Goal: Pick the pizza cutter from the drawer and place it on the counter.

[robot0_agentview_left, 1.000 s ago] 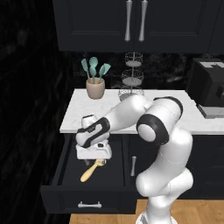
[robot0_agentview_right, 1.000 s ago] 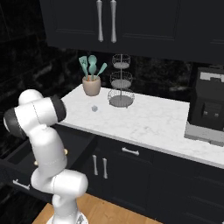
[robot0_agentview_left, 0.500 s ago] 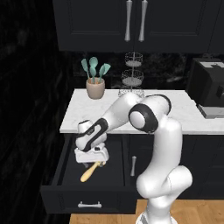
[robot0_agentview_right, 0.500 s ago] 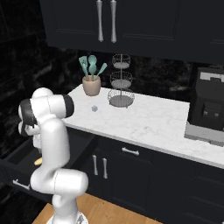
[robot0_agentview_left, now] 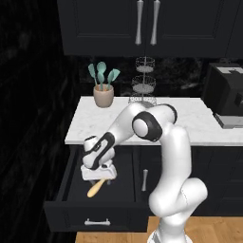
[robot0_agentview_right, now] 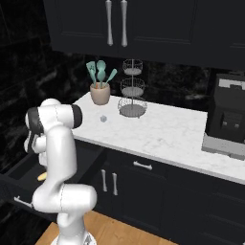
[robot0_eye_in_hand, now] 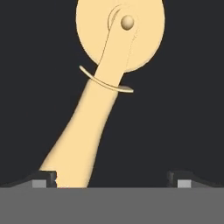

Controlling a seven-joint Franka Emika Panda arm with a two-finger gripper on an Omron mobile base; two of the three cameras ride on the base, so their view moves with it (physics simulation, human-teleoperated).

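Pincer (robot0_eye_in_hand: 111, 180): I read it as spread apart — the two tips sit wide at the bottom of the hand view, nothing clamped between them. In the left base view the hand (robot0_agentview_left: 98, 171) hangs low inside the drawer.

Pizza cutter (robot0_eye_in_hand: 103, 94): lies flat on the dark drawer floor, straight ahead of the pincer. Handle end runs back toward the left tip and looks to be just beside it, possibly touching; the disc is at the far end, away from the tips. From the left base view the handle (robot0_agentview_left: 95, 189) pokes out just below the hand.

Drawer (robot0_agentview_left: 97, 219): pulled open, black front panel toward me, silver bar handle on it.

Counter (robot0_agentview_left: 199, 127): white marble slab above and behind the hand; a beige pot of teal utensils and a wire tiered rack stand on it.

Handling, my judgement: small, stiff, light — no sag expected. Smooth surface, so it may slip or pivot if pinched off-centre. The disc is thin and round, a poor place to hold.

Where to hold: mid-handle, below the curved guard, across the narrow width. The handle lies off to the left of the pincer's centre line, so I would shift left before closing.

Risk: the tip nudging the handle sideways on the drawer floor.
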